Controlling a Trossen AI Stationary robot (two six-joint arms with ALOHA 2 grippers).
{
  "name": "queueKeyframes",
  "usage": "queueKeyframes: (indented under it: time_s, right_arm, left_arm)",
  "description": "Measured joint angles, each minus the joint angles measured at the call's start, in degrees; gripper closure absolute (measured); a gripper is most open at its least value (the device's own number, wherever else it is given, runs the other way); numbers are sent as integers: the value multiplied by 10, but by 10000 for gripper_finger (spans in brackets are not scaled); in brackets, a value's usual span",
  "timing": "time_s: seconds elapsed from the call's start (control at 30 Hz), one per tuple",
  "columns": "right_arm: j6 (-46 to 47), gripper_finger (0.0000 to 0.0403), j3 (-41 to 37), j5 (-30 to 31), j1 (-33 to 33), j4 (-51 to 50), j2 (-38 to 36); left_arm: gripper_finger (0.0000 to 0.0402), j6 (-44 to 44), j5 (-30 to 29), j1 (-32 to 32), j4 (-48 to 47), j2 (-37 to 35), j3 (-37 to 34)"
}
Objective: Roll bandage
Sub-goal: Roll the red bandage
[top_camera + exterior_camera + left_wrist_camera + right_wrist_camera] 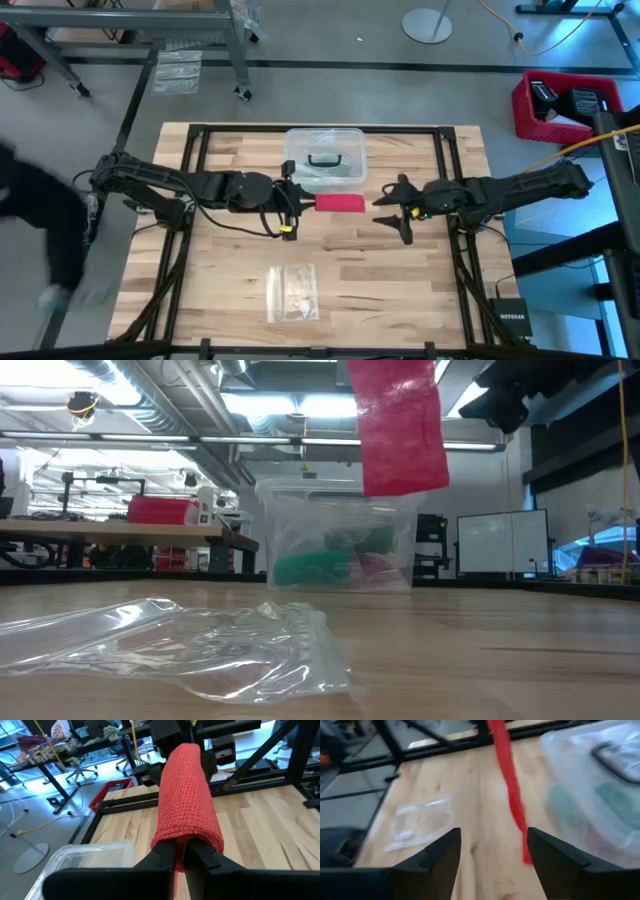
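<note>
Left wrist view: left gripper (182, 857) is pinching the bandage (187, 795) end, soft, light, drooping; right gripper (492, 852) is moving apart.

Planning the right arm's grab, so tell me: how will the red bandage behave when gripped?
Probably floppy: the bandage hangs limp from the shut left gripper. Its open weave looks grippy, likely light. The open right gripper may set it swinging.
</note>
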Motion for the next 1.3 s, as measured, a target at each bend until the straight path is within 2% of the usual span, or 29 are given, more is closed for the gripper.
queueKeyframes:
  time_s: [0.1, 0.3, 0.47, 0.53, 0.63, 0.73, 0.77, 0.8, 0.93, 1.0, 1.3]
  right_arm:
    - [-28, 171, 0, 50, 0, 11, 11]
    - [-83, 171, 0, 76, 1, 84, 60]
    - [-109, 172, 0, 37, 0, 161, 105]
    - [-114, 182, 0, 45, 1, 177, 116]
    - [-133, 235, 0, 76, 0, 178, 125]
    - [-166, 336, 0, 92, 0, 188, 131]
    - [-186, 369, 0, 101, 0, 188, 132]
    - [-205, 384, 0, 117, 1, 190, 132]
    - [-273, 388, 1, 239, -1, 203, 127]
    - [-319, 396, 1, 275, -8, 220, 126]
    - [-377, 397, 1, 268, -38, 283, 126]
  left_arm:
    - [391, -1, 0, 0, 5, 0, 0]
    - [391, -3, 2, 0, 13, 0, 0]
    - [391, -8, 2, 0, 12, 0, -4]
    - [391, -10, 1, 2, 14, 0, -6]
    - [391, -15, 0, 3, 18, 1, -7]
    - [391, -17, 2, 2, 30, 1, -7]
    - [391, -18, 8, 2, 34, 1, -7]
    - [391, -21, 20, 2, 41, 1, -7]
    - [391, -45, 97, 2, 80, 0, -7]
    - [391, -56, 130, 2, 101, 0, -7]
    - [391, -87, 221, 3, 211, 0, -7]
